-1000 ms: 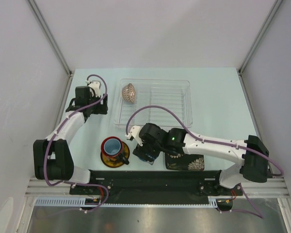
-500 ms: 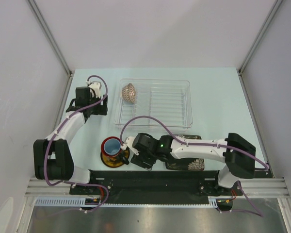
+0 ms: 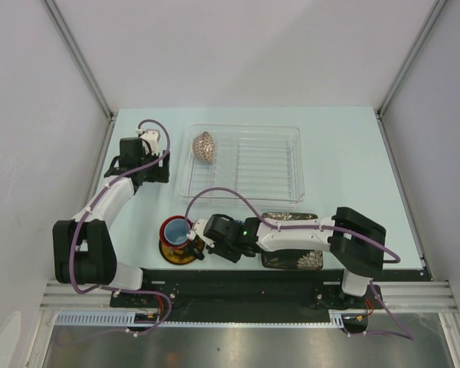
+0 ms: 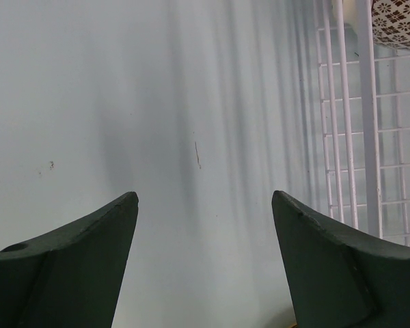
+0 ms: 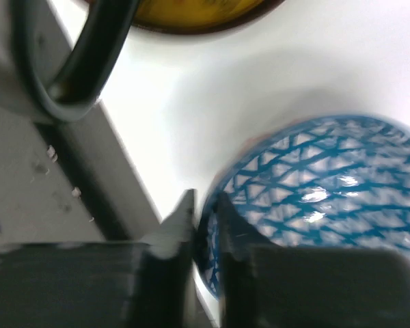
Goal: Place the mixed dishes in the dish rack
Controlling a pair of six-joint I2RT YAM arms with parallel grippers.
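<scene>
The right hand (image 5: 205, 205) is clenching on the rim of the small blue bowl (image 5: 314, 184), one finger on each side of the rim. The bowl is sitting on the desk (image 3: 345, 153) just beside the yellow saucer (image 3: 178, 254), at its 3 o'clock. From above, the hand is hiding the bowl.

The red mug (image 3: 176, 231) is standing upright on the saucer, its blue mouth facing up. The black square plate (image 3: 295, 259) is lying flat at the desk's 6 o'clock edge, partly under the right arm.

The dish rack (image 3: 249, 165) is resting with its long axis running from 9 to 3 o'clock. The beige netted bowl (image 3: 205, 146) is standing on edge in its 10 o'clock corner.

The left hand (image 4: 203, 198) is hanging released, fingers wide apart, over bare desk at the rack's 9 o'clock side.
</scene>
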